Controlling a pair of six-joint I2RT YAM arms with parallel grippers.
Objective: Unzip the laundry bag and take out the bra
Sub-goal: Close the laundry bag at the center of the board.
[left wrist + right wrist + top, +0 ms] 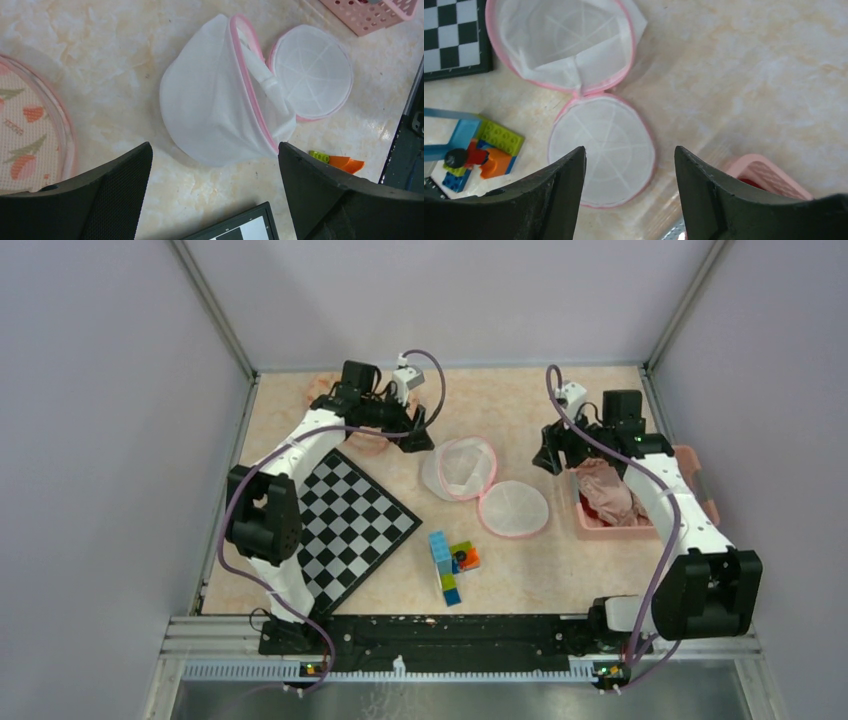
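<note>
— Lying ahead of the left gripper (214, 156), the round white mesh laundry bag (200, 110) with pink trim is seen unzipped, its lid (601, 150) folded out under the right gripper (630, 152).
— Both grippers are spread wide, nothing held; smooth marbled tabletop (100, 60) is seen around the bag's edges.

The table (570, 570) had a pale, marbled peach top; near its middle lay the white mesh laundry bag (460, 468), pink-trimmed and open, its round lid (513, 509) flat beside it and joined at one edge; a chessboard (350, 520) lay to the left, turned cornerwise; toy bricks (452, 565) clustered nearer the front; a pink basket (612, 532) stood at the right; a round, pink-rimmed fruit-print piece (30, 125) lay at the far left.
</note>
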